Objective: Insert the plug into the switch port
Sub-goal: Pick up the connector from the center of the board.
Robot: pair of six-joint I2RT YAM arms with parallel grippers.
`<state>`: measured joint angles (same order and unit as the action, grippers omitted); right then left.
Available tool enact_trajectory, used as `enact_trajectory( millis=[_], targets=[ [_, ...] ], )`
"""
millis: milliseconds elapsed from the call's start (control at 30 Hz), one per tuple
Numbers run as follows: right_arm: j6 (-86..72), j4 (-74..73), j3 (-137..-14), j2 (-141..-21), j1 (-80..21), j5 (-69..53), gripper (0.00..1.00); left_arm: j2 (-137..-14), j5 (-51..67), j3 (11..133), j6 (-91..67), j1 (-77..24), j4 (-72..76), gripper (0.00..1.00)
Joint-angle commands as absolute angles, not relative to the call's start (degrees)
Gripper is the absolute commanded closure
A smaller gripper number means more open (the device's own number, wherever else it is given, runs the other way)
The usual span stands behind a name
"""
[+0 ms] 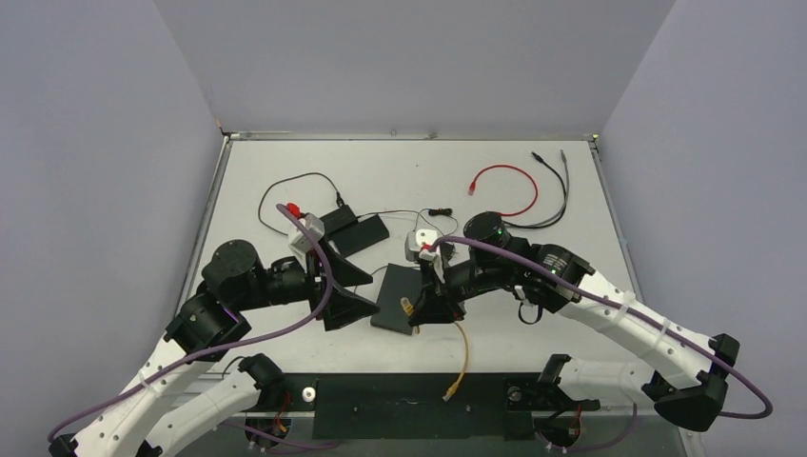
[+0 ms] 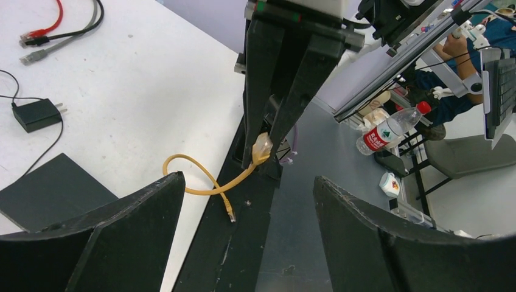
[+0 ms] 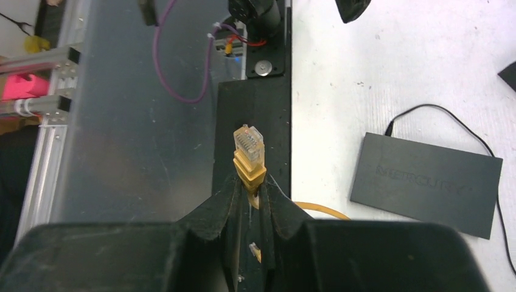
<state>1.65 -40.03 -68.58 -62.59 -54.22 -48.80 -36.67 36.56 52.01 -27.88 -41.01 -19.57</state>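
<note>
left gripper (image 1: 366,291) sits left of centre, jaws wide apart with nothing between them, tips just beside the left edge of the Mercury switch (image 1: 400,297). switch lies flat on the table, mid-frame. right gripper (image 3: 251,188) is clamped on the yellow plug (image 3: 249,146) at the switch's right edge. the plug's clear tip sticks out past the fingertips, plug not yet in the switch. yellow cable (image 1: 463,352) trails down to the black base plate (image 1: 381,411), where its far connector lies. red patch cable (image 1: 504,181) is upper right, well apart
</note>
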Motion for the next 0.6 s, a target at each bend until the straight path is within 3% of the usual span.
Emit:
enact_trajectory(
  millis=[0,233,567],
  targets=[
    [-0.5,-35.0,-68.4,-63.9,-57.4,-34.3,1.0,-37.8,37.0,52.3,-31.9,-40.7,-16.8,0.24],
    [-4.4,-30.5,-68.0,-64.7,-61.0,-21.2,1.0,-39.9,33.6,52.7,-33.9,-40.7,-21.7,0.24],
    [-5.2,-30.4,-69.1,-69.1,-63.9,-18.1,1.0,-43.8,30.6,51.8,-34.1,-40.7,-22.9,0.25]
  ],
)
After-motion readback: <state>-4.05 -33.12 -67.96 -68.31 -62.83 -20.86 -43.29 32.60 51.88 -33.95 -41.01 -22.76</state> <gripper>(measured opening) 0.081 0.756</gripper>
